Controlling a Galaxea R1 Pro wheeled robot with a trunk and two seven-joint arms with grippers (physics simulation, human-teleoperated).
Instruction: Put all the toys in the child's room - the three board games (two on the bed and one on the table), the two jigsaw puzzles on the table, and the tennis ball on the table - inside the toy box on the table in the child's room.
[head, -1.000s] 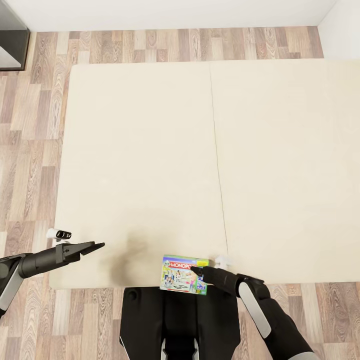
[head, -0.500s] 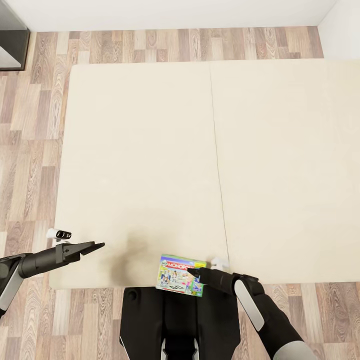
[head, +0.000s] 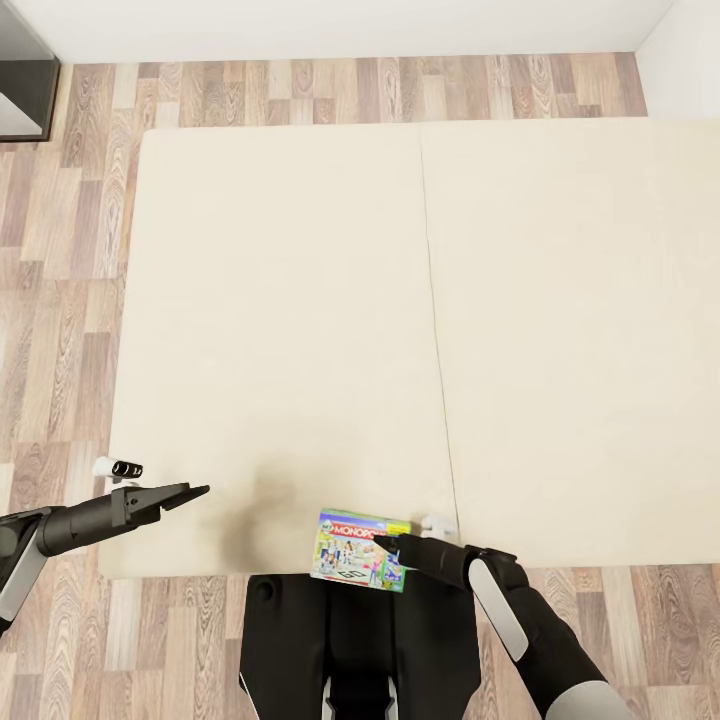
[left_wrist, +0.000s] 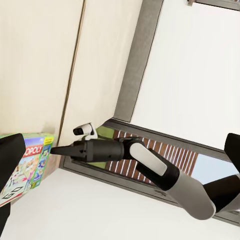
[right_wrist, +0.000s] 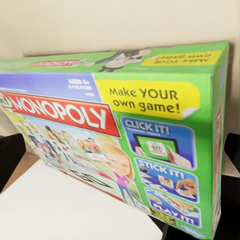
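Observation:
The Monopoly board game (head: 350, 546), a green, blue and red carton, lies tilted at the near edge of the cream bed (head: 300, 300), partly overhanging it. My right gripper (head: 386, 546) reaches in from the right and is open at the carton's right end. In the right wrist view the Monopoly board game (right_wrist: 115, 130) sits close up between my dark fingers (right_wrist: 10, 155). My left gripper (head: 196, 491) hovers open over the bed's near left corner, well left of the carton. From the left wrist view, the carton (left_wrist: 31, 159) touches the pointed tip of the right gripper (left_wrist: 54, 150).
Wood-plank floor (head: 60, 250) borders the bed on the left and far side. A dark shelf unit (head: 25, 80) stands at the far left corner. White wall (head: 350, 25) runs along the back. My black base (head: 330, 640) stands against the bed's near edge.
My right gripper has shifted a little left and toward me, and the Monopoly carton has moved with it and tilted over the bed's edge. The left arm has stayed still.

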